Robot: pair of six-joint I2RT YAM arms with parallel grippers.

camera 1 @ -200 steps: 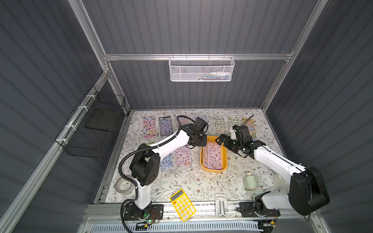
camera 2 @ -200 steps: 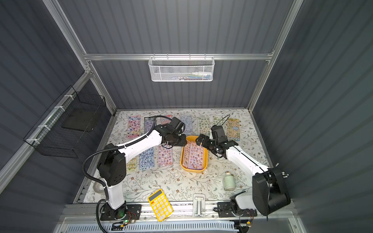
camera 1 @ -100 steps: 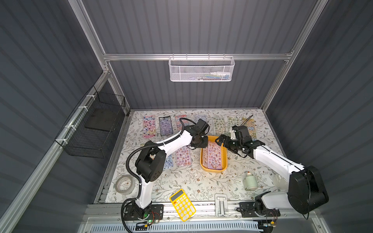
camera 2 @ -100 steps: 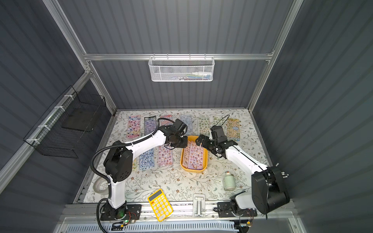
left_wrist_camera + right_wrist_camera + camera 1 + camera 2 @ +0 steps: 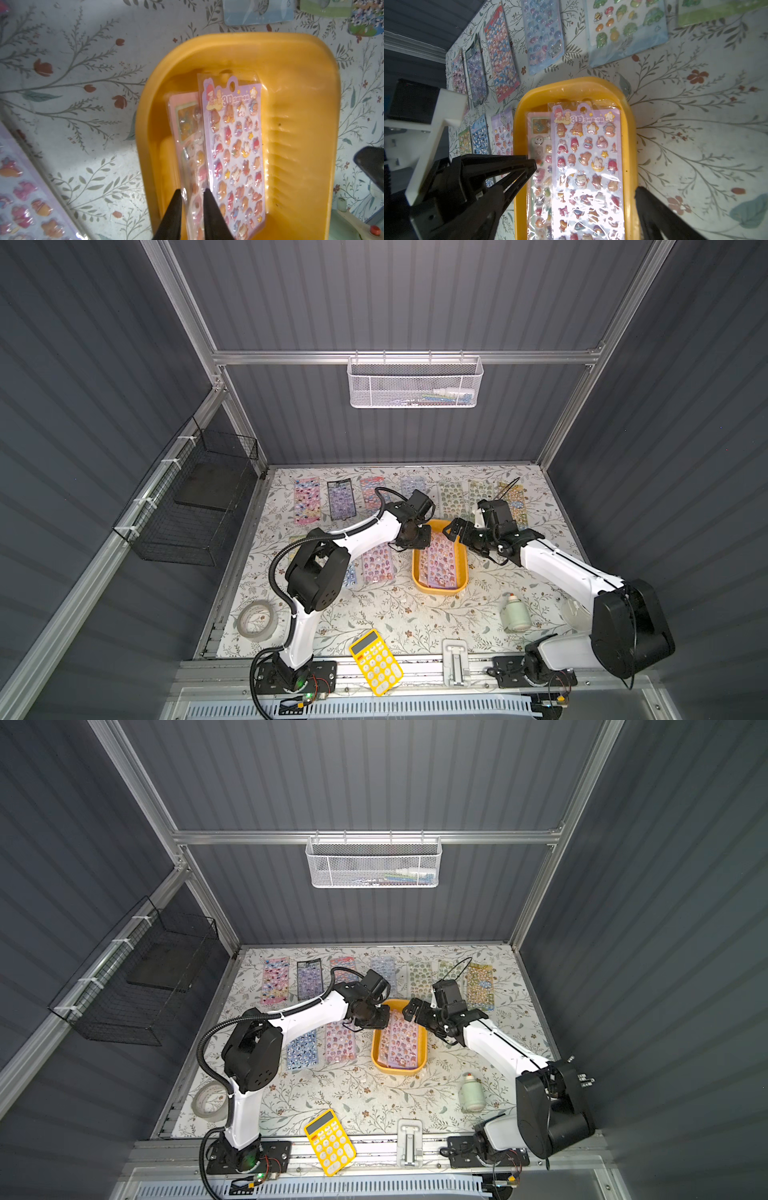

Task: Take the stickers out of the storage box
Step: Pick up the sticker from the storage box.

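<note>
- Desk (image 5: pixel 374 614) is wearing a floral cover; grey ribbed walls (image 5: pixel 374 302) enclosing it, white mesh basket (image 5: pixel 415 385) hanging on rear rail (image 5: pixel 291 357), yellow calculator (image 5: pixel 376 662) lying at front edge.
- Stickers (image 5: pixel 307 499) lying in rows on desk; two sheets sitting in storage box (image 5: pixel 440 590), mid-desk.
- Left pincer (image 5: pixel 192 191) clamping pink sheet (image 5: pixel 187 124) edge inside box.
- Right pincer (image 5: pixel 451 531) gaping wide, hovering at box's rear end.

Top views sharp, even overhead light, dark walls (image 5: pixel 415 302), bright table (image 5: pixel 374 614), wrist views softer, white glare on stickers (image 5: pixel 583 197), shadowed left edge.
</note>
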